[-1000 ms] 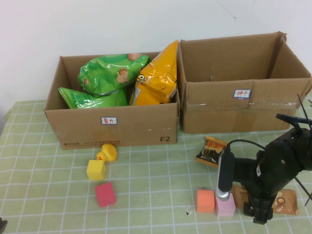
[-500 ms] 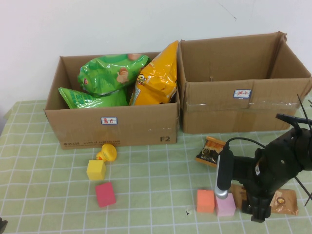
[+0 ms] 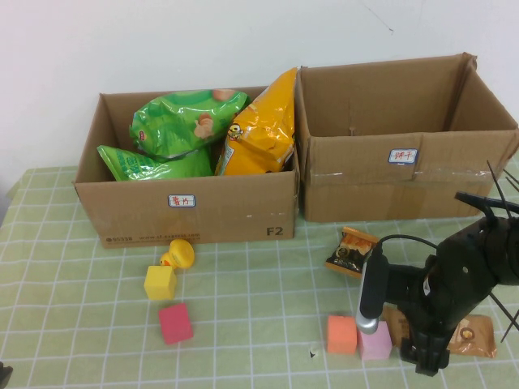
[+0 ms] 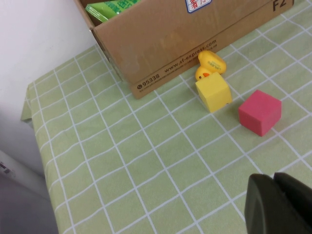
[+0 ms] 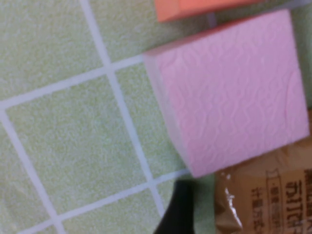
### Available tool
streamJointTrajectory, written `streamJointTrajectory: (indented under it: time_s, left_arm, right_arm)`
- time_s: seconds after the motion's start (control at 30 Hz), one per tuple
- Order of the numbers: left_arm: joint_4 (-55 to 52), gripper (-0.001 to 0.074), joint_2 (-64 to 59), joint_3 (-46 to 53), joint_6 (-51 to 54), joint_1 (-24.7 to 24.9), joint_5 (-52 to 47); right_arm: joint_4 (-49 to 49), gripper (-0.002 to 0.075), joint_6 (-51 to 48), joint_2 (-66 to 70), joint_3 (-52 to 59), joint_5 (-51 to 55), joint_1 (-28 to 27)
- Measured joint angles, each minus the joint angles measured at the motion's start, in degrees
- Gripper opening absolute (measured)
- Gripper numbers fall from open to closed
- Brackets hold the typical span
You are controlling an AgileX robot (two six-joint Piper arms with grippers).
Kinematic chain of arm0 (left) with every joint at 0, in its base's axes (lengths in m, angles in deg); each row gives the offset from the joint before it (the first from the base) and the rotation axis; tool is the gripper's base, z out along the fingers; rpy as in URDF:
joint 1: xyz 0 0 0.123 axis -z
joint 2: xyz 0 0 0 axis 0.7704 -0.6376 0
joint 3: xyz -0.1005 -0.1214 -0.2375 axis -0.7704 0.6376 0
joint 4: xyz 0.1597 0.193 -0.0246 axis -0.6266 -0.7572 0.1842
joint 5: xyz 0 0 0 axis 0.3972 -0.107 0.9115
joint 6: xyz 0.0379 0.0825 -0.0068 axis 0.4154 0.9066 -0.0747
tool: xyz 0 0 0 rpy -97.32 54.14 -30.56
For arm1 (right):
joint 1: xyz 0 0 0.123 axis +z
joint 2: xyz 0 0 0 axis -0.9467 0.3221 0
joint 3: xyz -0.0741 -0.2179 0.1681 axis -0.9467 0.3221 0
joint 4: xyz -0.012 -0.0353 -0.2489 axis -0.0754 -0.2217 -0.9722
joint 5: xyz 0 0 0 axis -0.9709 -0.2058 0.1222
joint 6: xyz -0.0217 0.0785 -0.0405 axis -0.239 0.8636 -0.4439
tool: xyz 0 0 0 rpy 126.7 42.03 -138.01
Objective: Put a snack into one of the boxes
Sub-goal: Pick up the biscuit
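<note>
A brown snack packet (image 3: 476,336) lies flat on the green cloth at the front right, partly under my right arm. My right gripper (image 3: 429,360) is low over the packet's left end, next to a pink block (image 3: 375,341). In the right wrist view one dark finger (image 5: 177,210) sits just beside the packet's edge (image 5: 268,200), with the pink block (image 5: 229,87) close by; the gripper is open and holds nothing. A second, dark snack packet (image 3: 351,252) lies in front of the right box (image 3: 381,190). My left gripper (image 4: 274,177) is shut and empty, parked at the front left.
The left box (image 3: 195,217) holds green and yellow chip bags (image 3: 259,130). A yellow duck (image 3: 178,254), a yellow block (image 3: 160,282) and a red block (image 3: 175,323) lie before it. An orange block (image 3: 341,334) lies just left of the pink one.
My right arm has shifted slightly left and lower over the brown packet. Nothing else has moved.
</note>
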Motion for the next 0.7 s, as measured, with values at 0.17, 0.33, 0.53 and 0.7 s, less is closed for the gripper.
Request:
streamJointTrajectory:
  time_s: [0.17,0.33,0.53,0.7]
  left_arm:
    - [0.1,-0.0001,0.0,0.0,0.0,0.0,0.0]
    - [0.1,-0.0001,0.0,0.1,0.0,0.0,0.0]
    - [0.1,-0.0001,0.0,0.3,0.0,0.0,-0.1]
    - [0.1,-0.0001,0.0,0.3,0.0,0.0,-0.1]
  right_arm:
    - [0.7,0.0626,0.0,0.4,-0.5,0.6,0.0]
    - [0.7,0.0626,0.0,0.4,-0.5,0.9,0.0]
    - [0.7,0.0622,0.0,0.4,-0.5,1.0,0.0]
    - [1.0,0.0587,0.0,0.4,-0.5,1.1,0.0]
